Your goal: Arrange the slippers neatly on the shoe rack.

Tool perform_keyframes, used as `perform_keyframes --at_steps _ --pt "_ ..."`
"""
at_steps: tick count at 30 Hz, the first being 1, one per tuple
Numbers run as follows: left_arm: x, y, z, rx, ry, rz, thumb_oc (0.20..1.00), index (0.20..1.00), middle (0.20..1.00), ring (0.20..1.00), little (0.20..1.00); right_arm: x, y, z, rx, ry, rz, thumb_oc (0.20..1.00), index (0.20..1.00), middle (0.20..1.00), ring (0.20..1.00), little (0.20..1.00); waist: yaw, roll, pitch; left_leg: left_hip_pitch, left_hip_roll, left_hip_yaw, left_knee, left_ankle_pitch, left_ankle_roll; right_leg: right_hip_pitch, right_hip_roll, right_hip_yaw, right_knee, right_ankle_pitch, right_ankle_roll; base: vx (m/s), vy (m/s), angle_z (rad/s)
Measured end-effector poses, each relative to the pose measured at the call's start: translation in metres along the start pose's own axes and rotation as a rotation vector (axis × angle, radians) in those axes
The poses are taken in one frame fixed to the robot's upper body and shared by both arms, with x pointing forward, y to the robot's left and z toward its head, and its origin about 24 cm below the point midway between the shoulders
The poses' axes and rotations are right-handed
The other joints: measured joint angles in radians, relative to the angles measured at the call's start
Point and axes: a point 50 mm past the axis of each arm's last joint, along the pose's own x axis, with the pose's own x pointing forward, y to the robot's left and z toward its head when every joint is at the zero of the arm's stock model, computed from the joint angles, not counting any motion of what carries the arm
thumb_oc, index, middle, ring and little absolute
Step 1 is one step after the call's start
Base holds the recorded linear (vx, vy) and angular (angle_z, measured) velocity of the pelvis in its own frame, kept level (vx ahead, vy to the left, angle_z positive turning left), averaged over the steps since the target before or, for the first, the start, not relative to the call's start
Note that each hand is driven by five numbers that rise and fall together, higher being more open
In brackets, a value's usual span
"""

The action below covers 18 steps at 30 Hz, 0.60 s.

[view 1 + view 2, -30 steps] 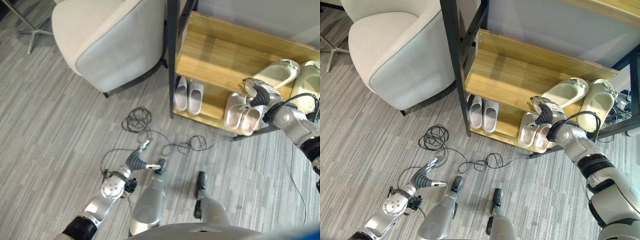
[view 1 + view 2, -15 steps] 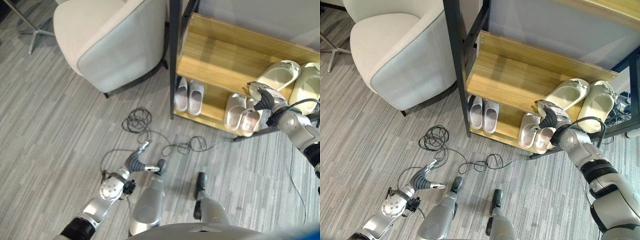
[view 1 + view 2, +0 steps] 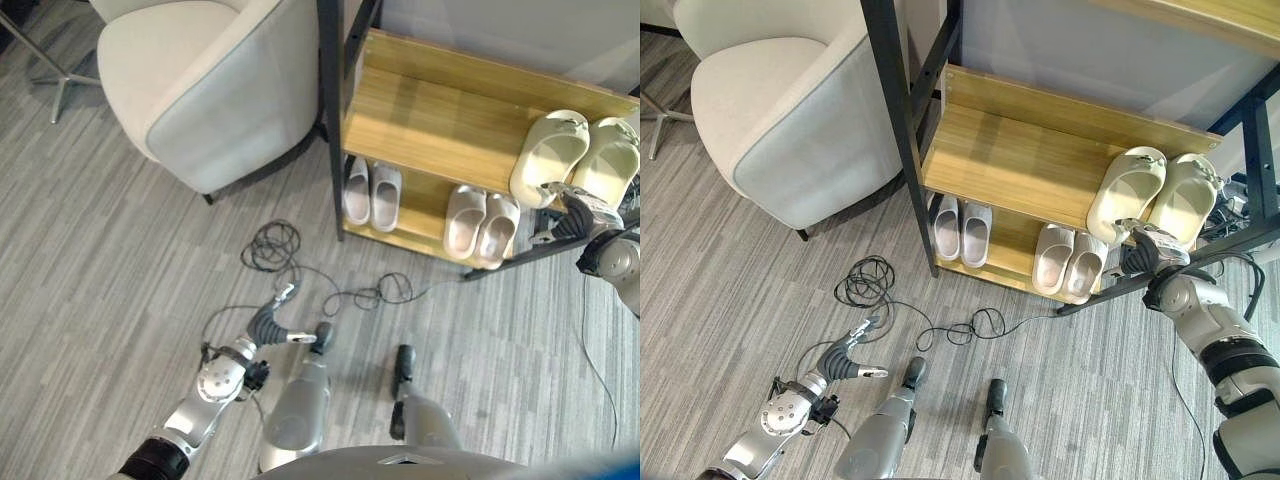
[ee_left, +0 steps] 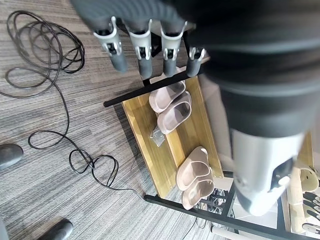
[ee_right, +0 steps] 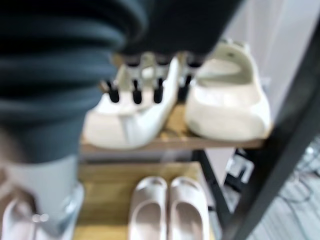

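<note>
The cream slippers (image 3: 1150,197) were seen side by side on the shoe rack (image 3: 1020,160); they were judged light, soft foam, best gripped at the heel edge. The right robot hand (image 3: 1140,252) was held near them, fingers relaxed and empty.

No legible text, seemingly.

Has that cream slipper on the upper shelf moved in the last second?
Yes. The cream slipper has swung round, now lying straight beside its partner on the upper shelf.
</note>
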Motion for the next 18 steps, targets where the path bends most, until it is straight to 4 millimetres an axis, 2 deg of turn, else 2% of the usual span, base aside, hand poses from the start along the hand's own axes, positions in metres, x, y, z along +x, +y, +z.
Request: perform_keyframes --at_steps 7,13,18 --pt "0.0 0.001 -0.001 -0.003 0.004 -0.002 1.0 1.0 1.0 1.0 1.0 -0.007 -0.002 -0.004 0.003 -0.008 0.006 1.0 1.0 1.0 1.0 1.0 0.0 -0.001 0.0 0.0 0.0 0.0 0.0 0.0 0.0 0.0 0.0 0.0 0.0 0.0 0.0 0.0 0.0 0.0" --pt "-0.003 0.001 -0.003 -0.012 0.015 0.003 1.0 1.0 1.0 1.0 1.0 -0.006 -0.01 0.005 0.014 -0.042 -0.036 1.0 1.0 1.0 1.0 1.0 -0.006 -0.002 -0.002 0.001 0.0 0.001 0.0 0.0 0.0 0.001 0.0 0.001 0.0 0.0 0.0 0.0 0.0 0.0" --pt "-0.001 0.002 -0.004 -0.048 0.013 0.045 1.0 1.0 1.0 1.0 1.0 -0.011 -0.022 0.015 0.022 -0.094 -0.141 1.0 1.0 1.0 1.0 1.0 -0.006 -0.003 -0.002 0.002 0.0 0.0 -0.001 0.0 0.0 0.002 0.0 0.001 0.0 0.0 0.0 0.0 0.0 0.0"
